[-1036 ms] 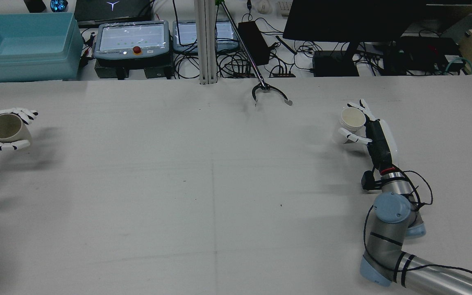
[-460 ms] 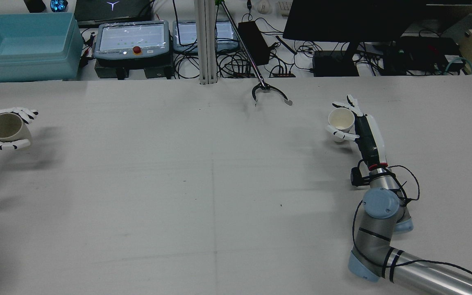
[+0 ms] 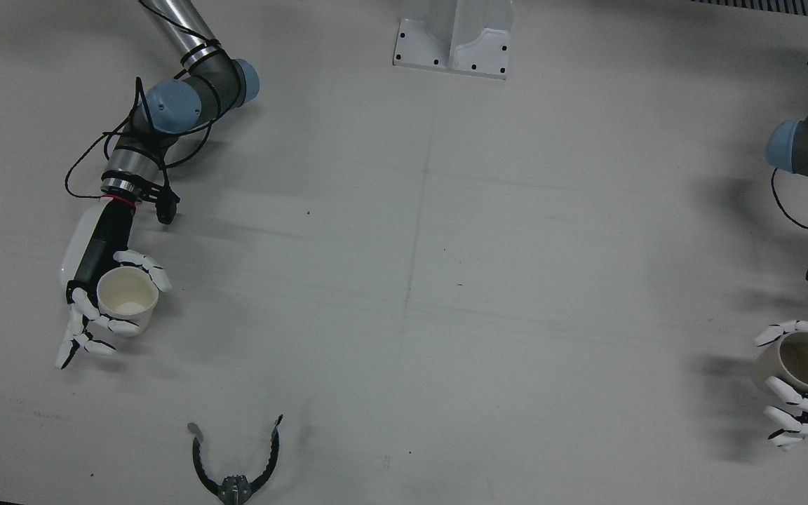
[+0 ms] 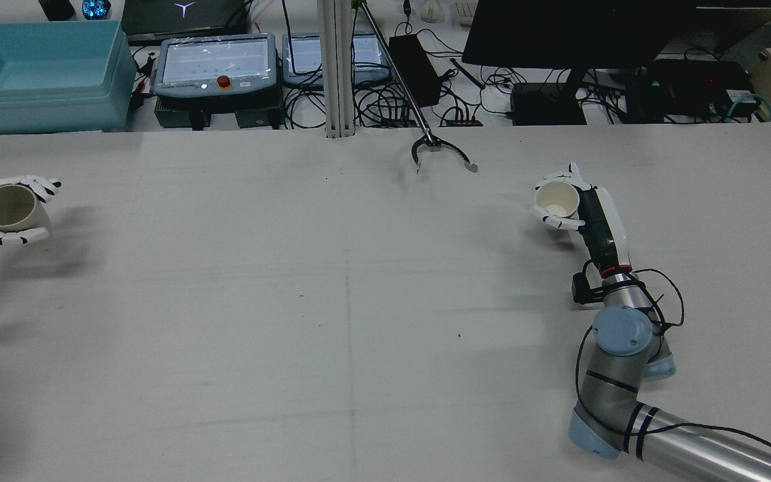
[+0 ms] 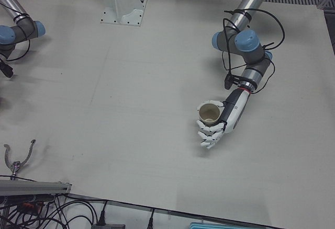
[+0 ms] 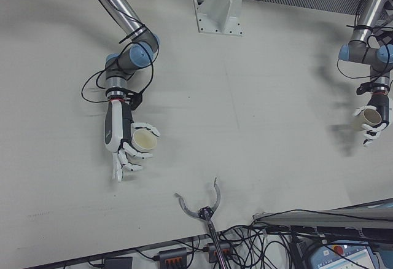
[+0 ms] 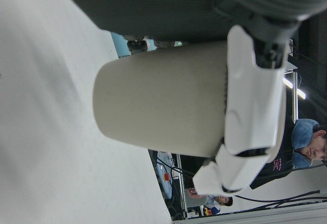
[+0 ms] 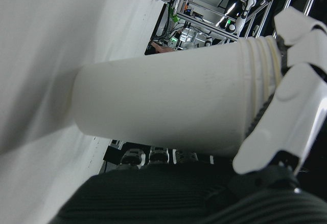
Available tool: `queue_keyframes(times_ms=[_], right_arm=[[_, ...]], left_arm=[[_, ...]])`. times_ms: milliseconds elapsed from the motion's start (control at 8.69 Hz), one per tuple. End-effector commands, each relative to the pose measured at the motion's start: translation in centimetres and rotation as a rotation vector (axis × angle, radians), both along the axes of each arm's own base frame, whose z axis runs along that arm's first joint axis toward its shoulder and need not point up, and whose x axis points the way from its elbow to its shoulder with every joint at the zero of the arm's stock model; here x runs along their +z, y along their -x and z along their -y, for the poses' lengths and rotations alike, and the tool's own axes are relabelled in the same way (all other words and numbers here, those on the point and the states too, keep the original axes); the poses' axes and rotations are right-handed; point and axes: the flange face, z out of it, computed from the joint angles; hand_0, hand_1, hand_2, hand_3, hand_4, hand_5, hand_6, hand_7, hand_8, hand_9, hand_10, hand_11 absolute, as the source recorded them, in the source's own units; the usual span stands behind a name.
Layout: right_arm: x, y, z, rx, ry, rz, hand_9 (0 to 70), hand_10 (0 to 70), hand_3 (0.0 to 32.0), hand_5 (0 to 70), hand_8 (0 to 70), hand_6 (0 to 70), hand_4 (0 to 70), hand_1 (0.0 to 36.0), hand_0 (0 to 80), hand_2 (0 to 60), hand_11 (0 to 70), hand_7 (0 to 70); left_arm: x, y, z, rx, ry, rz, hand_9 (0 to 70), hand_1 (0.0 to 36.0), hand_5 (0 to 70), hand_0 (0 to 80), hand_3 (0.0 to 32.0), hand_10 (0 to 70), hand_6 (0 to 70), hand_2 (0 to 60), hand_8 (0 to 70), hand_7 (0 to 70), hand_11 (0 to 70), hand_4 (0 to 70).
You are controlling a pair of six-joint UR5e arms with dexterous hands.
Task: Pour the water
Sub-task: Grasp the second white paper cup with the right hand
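While the white paper cup (image 3: 127, 297) sits upright at the left of the front view, the right hand (image 3: 106, 294) wraps its fingers around it. At the far right edge, the left hand (image 3: 807, 393) holds a beige cup (image 3: 800, 365), mouth up. A black grabber claw (image 3: 236, 466) lies on the table (image 3: 404, 280) at bottom centre.

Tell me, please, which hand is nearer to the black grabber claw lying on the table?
The right hand. It holds a white cup a short way from the claw, while the left hand, holding a beige cup, is farther away.
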Motion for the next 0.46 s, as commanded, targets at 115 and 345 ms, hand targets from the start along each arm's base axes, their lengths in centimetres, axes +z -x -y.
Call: queue_keyframes(times_ms=[115,345], right_arm=[[1.1,-1.8,0.6,-0.016,0.01,-0.018,3.6,0.2,0.0,28.9,2.2,16.2,24.3,15.8,46.8,27.8,1.3,25.4],[1.7,-3.2,1.0,-0.018,0.015,-0.025,1.4,0.0,0.0,23.4,1.1,10.9,20.8,16.5,47.1,26.2,0.0,14.0]], left_arm=[[-0.2,-0.1,0.1,0.0,-0.003,-0.003,21.0,29.0,46.5,63.3,0.0,6.3,17.9,29.5,11.6,44.5,11.1,54.0],[-0.1,-0.1,0.1,0.0,-0.001,-0.002,21.0,28.5,46.4,62.9,0.0,6.4,17.9,29.0,11.5,44.4,11.1,54.0]])
